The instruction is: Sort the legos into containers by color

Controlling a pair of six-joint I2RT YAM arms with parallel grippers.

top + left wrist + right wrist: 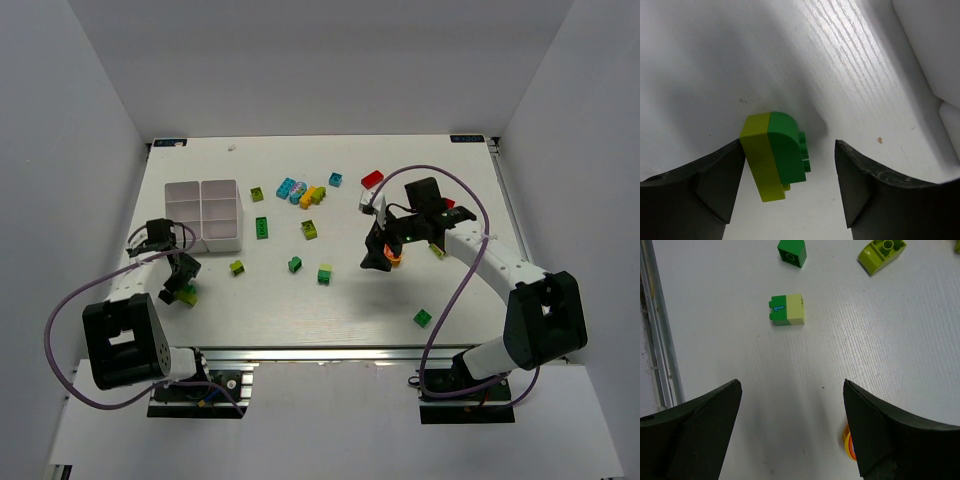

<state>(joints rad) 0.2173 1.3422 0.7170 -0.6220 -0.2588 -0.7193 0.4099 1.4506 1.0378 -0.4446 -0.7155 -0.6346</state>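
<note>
Between the fingers of my left gripper (788, 145) (184, 283) lies a lime-and-green lego pair (774, 156) (186, 294) on the table. The lime side touches the left finger (715, 175). A gap separates the green side from the right finger (870, 180), so this gripper is open. The white containers tray (205, 213) stands just beyond it. My right gripper (791, 385) (378, 258) hangs open over bare table, holding nothing. A yellow-orange lego (849, 442) sits beside its right finger. Ahead of it lie a green-and-lime lego (787, 310), a green one (792, 251) and a lime one (882, 252).
Loose legos lie scattered mid-table: cyan (291, 190), yellow-orange (309, 197), blue (335, 180), red (372, 180), green (262, 227), lime (237, 267). One green brick (423, 318) lies near the front edge. A metal rail (657, 340) runs along the table's edge.
</note>
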